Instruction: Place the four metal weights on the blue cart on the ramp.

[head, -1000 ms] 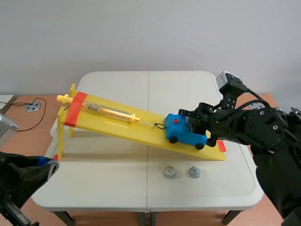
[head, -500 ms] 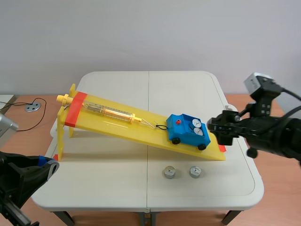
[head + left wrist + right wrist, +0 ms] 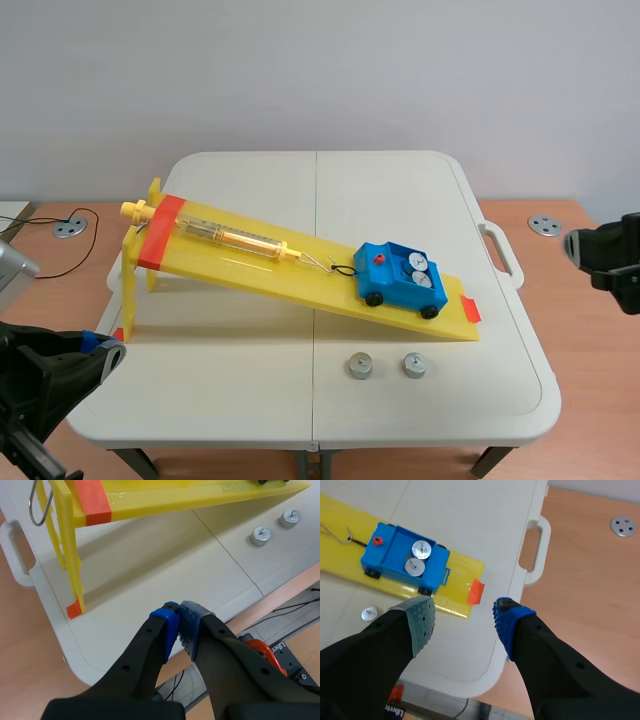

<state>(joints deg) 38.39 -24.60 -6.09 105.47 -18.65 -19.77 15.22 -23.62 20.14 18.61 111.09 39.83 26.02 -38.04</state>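
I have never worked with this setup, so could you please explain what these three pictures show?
It is a two-armed robot at a white table. One picture looks from between the arms; the other two come from cameras on each wrist. A yellow ramp carries a blue cart with two metal weights inside; two more weights lie on the table near the ramp's low end. The left jaws are closed together, the right jaws stand open. Neither holds anything.
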